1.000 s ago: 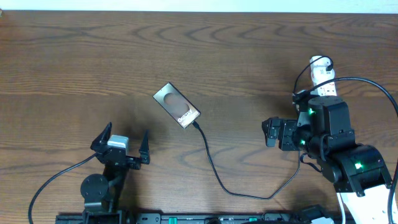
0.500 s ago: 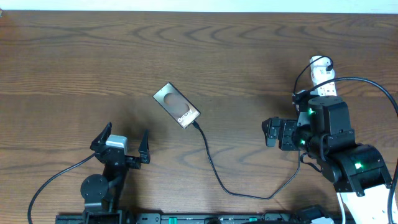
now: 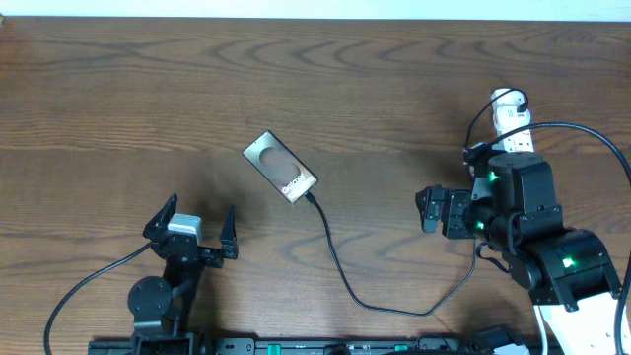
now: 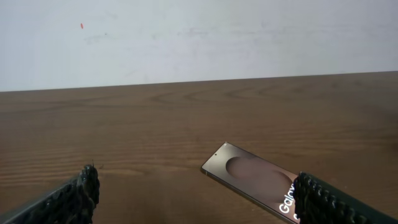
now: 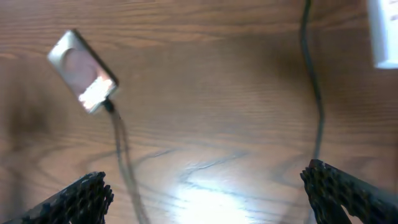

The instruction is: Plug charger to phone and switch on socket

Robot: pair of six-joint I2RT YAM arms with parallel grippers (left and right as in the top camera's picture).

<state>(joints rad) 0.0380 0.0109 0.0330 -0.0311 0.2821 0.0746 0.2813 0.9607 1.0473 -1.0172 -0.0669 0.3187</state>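
Note:
The phone [image 3: 280,167] lies flat near the table's middle, its "Galaxy" end toward the lower right; it also shows in the left wrist view [image 4: 255,182] and the right wrist view [image 5: 83,70]. The charger cable [image 3: 340,264] runs from that end of the phone, its plug tip [image 3: 311,197] at the phone's port, and curves down and right toward the right arm. The white socket [image 3: 511,120] lies at the far right, partly hidden by the right arm. My left gripper [image 3: 190,230] is open and empty, below and left of the phone. My right gripper [image 3: 428,209] is open and empty, beside the socket.
Thick black robot cables [image 3: 84,286] [image 3: 592,138] loop at the bottom left and over the right arm. A white wall [image 4: 199,37] stands beyond the table's far edge. A corner of the socket shows in the right wrist view [image 5: 384,31].

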